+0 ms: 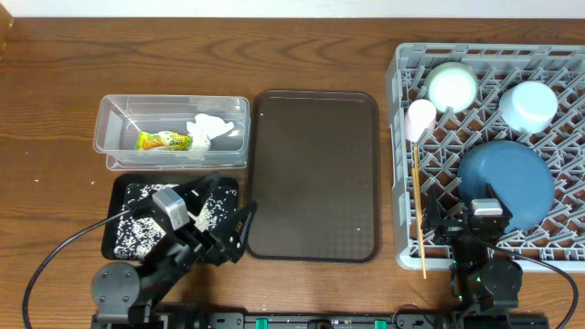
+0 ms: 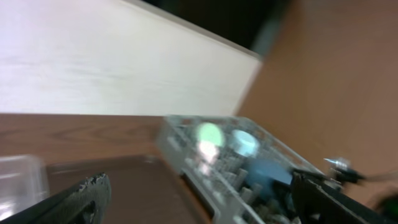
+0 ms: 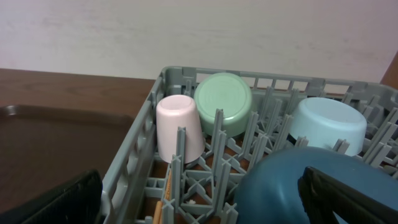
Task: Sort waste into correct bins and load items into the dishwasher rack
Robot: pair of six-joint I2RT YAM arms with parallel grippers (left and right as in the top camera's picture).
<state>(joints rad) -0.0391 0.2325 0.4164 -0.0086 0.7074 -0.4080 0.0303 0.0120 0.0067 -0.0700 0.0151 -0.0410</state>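
The grey dishwasher rack holds the dark blue plate, the light blue bowl, the mint bowl, the pink cup and the wooden chopsticks. The clear tub holds the crumpled napkin and the yellow-green wrapper. The black tray holds rice grains. My left gripper is open and empty beside the black tray. My right gripper is open and empty at the rack's front edge. In the right wrist view the plate, cup and both bowls show.
The large brown serving tray lies between the bins and the rack. A few stray rice grains dot the wooden table left of the tub. The left wrist view is blurred and shows the rack and a pale wall.
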